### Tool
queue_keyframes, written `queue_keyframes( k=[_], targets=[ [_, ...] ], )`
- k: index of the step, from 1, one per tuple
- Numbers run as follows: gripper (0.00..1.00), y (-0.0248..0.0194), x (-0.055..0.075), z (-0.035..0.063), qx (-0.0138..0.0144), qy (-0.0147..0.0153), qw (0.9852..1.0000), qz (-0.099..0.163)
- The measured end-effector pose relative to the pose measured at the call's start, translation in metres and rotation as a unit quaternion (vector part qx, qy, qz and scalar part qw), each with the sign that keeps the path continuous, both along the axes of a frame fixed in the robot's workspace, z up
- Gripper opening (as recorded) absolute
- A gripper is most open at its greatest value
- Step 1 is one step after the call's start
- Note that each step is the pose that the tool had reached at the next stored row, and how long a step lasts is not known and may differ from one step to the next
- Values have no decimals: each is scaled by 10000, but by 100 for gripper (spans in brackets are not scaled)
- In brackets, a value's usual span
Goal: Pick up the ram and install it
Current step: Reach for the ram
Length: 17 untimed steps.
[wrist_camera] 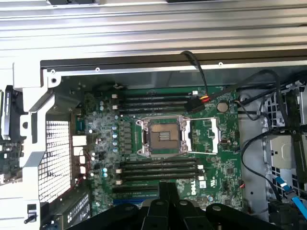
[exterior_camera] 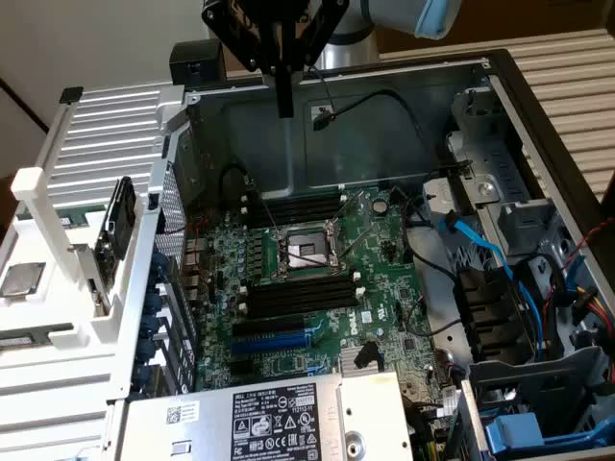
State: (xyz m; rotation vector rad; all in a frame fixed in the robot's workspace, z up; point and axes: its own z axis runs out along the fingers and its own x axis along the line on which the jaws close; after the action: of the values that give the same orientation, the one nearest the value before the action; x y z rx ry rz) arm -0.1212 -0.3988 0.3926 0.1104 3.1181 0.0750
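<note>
The ram stands on edge in the white rack at the exterior view's left, outside the computer case. The gripper, fingers clenched on nothing, hangs at upper centre above the motherboard.

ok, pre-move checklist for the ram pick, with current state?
1. The tool open for a pick: not ok, shut.
2. Nothing in the tool: ok, none seen.
3. The ram upright in the white rack, exterior view's left: ok.
4. The memory slots free: ok.
5. The slot clips open: cannot tell.
6. The tool above the motherboard, not touching: ok.
</note>
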Motion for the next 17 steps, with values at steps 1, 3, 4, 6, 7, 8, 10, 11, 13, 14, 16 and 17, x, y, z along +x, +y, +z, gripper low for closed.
queue_keyframes(
  k=[1,3,4,6,7,8,10,11,13,14,16,17],
  targets=[
    [10,0,0,0,0,0,10000,0],
    [10,0,0,0,0,0,10000,0],
    [10,0,0,0,0,0,10000,0],
    [10,0,0,0,0,0,10000,0],
    [10,0,0,0,0,0,10000,0],
    [10,0,0,0,0,0,10000,0],
    [10,0,0,0,0,0,10000,0],
    [10,0,0,0,0,0,10000,0],
    [10,0,-1,0,0,0,10000,0],
    [10,0,-7,0,0,0,10000,-1],
    [10,0,-36,1,1,0,10000,-1],
    [10,0,-64,1,9,0,10000,3]
  ],
)
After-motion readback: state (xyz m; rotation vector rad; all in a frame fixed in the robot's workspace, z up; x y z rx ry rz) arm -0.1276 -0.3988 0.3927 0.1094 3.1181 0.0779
